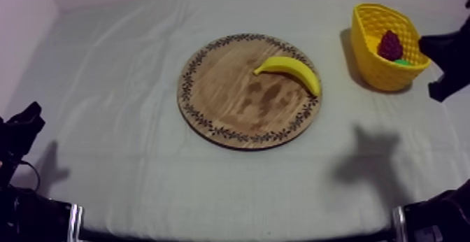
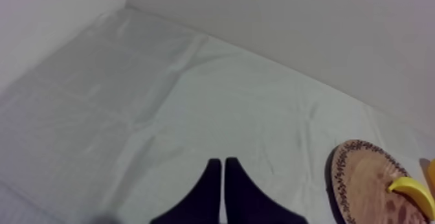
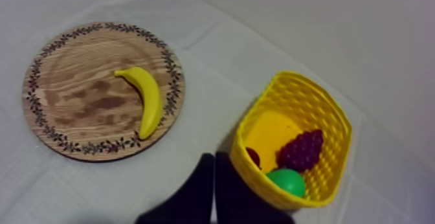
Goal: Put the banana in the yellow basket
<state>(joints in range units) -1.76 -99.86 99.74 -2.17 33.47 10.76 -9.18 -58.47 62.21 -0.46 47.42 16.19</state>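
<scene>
A smooth, bright yellow banana (image 1: 290,70), gently curved, lies flat on the round wooden board (image 1: 224,119). It is on the side nearest the basket (image 1: 365,45), with one end close to the patterned rim. The board sits in the middle of the pale counter (image 1: 126,84). The yellow basket stands apart from the board and holds purple grapes (image 1: 390,45) and a green fruit (image 3: 288,181). The left gripper (image 2: 223,163) is closed on nothing, fingers pressed together. The right gripper (image 3: 212,156), likewise closed and empty, hovers just beside the basket.
</scene>
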